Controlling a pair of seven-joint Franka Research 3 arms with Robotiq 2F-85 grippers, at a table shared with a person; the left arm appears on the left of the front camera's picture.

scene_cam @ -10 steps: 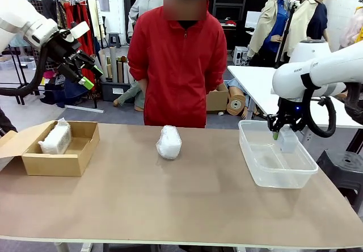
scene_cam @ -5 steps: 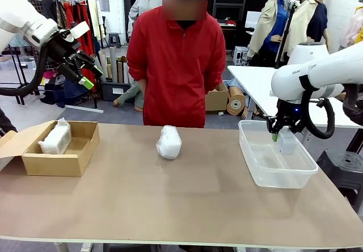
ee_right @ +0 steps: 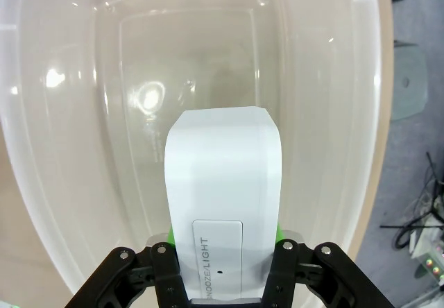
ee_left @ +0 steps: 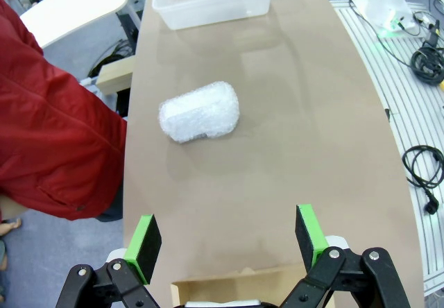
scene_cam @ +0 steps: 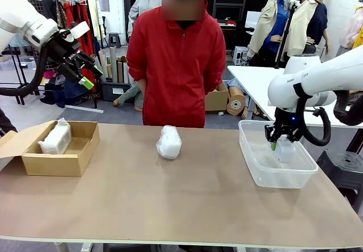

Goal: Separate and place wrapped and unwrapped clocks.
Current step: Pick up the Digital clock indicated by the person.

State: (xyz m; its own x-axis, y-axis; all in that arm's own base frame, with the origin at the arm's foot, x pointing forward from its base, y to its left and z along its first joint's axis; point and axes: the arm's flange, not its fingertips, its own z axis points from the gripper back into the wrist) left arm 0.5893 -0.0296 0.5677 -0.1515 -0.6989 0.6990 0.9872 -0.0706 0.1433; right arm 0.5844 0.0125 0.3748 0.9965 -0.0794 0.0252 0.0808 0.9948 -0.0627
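My right gripper (scene_cam: 278,145) is shut on the unwrapped clock (scene_cam: 285,149), a smooth white block, and holds it low inside the clear plastic bin (scene_cam: 253,162). In the right wrist view the clock (ee_right: 222,183) fills the gap between the jaws of the gripper (ee_right: 223,240), with the bin floor (ee_right: 83,127) just beyond. One wrapped clock (scene_cam: 169,142) lies mid-table; the left wrist view shows it (ee_left: 200,112) too. Another wrapped clock (scene_cam: 55,138) rests in the cardboard box (scene_cam: 62,164). High above that box, my left gripper (scene_cam: 85,77) hangs open and holds nothing (ee_left: 225,233).
A person in a red jacket (scene_cam: 180,64) stands at the table's far edge, behind the middle wrapped clock. The box has an open flap (scene_cam: 11,144) at the table's left end. Bare tabletop (scene_cam: 170,201) stretches between box and bin.
My right gripper has sunk lower into the bin with the unwrapped clock. The left arm has stayed where it was.
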